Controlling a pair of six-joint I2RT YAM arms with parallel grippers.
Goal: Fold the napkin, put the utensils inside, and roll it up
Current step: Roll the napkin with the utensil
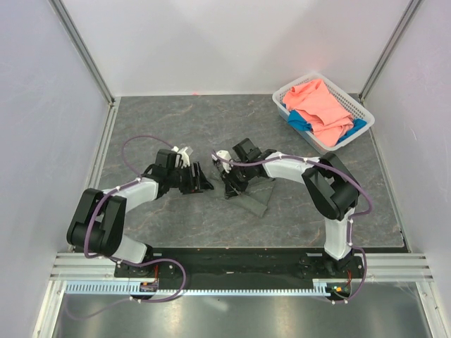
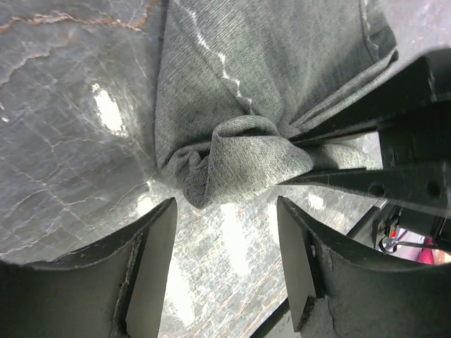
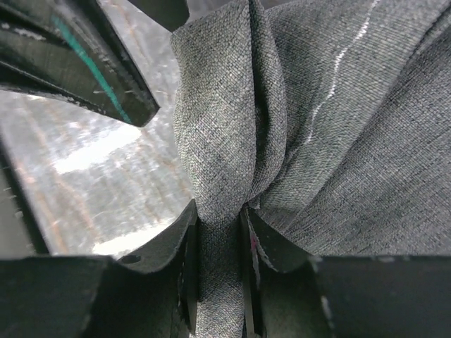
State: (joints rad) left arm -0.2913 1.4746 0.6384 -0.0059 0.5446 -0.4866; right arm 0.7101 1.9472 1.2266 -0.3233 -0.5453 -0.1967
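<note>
The napkin (image 1: 255,201) lies around the middle of the bench (image 1: 176,120), a little nearer the near edge than the far one. It is rumpled, not flat, and so close to the bench's dark grey colour that its outline is hard to follow from above.

The right gripper (image 3: 220,211) is closed on it. In the right wrist view a narrow ridge of the grey cloth is pinched between the two fingers, and the rest of the fabric spreads out beyond them in soft folds, with a thin pale line running across the weave.

The left gripper (image 2: 225,211) stands open, its jaws well apart with only bare marbled bench between them. A bunched knot of napkin sits just beyond the fingertips, near them but not between them. In the same view the right gripper's fingers (image 2: 366,179) come in from the right side and meet the cloth at that knot.

From above, the two grippers face each other just beside one another over the middle of the bench, the left arm reaching in from the left and the right arm from the right.

At the far right corner of the bench stands a white basket (image 1: 296,84). It holds a salmon-pink cloth (image 1: 320,105) on top, with a blue cloth (image 1: 299,121) showing under it.
</note>
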